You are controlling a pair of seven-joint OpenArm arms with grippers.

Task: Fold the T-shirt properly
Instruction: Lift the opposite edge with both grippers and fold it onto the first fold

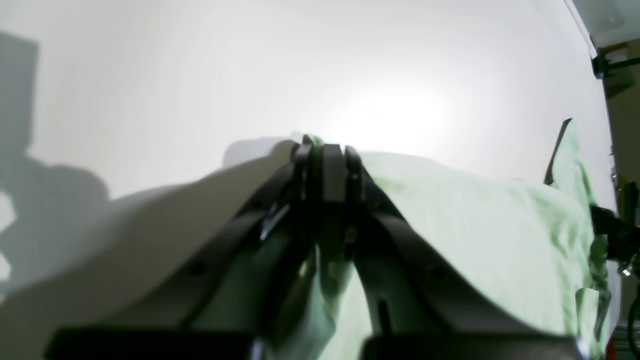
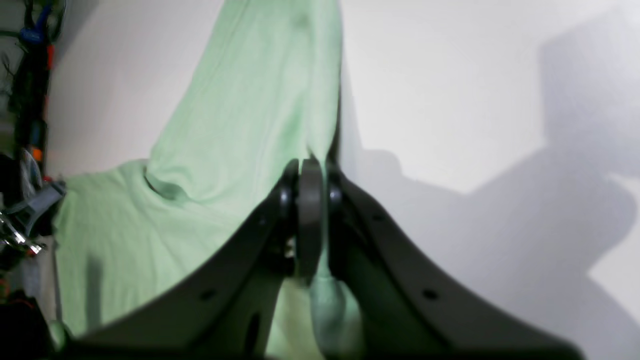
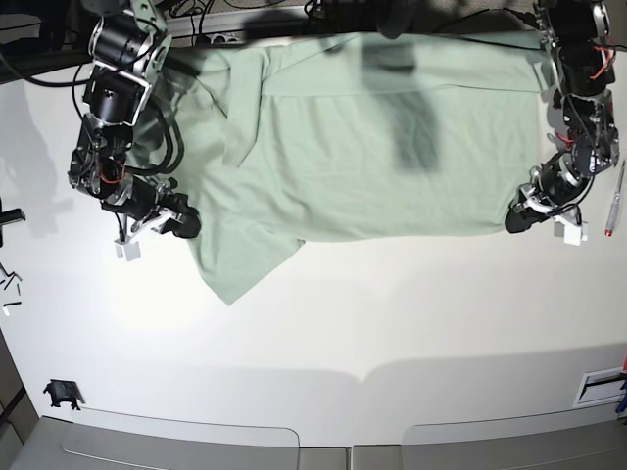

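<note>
two tools (image 3: 186,227) gripping one T-shirt (image 3: 362,166)

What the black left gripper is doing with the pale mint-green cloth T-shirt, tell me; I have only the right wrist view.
Observer: In the left wrist view, the left gripper is shut on the edge of the T-shirt.
Operator: Report anything lying on the front-left part of the white table in the base view.
Observer: A small black object lies there, away from the cloth.
Operator: Now the far right side, beyond the left arm.
Observer: The base view shows a slim, pointed, light-coloured tool by its right edge; I can't tell what it is.
</note>
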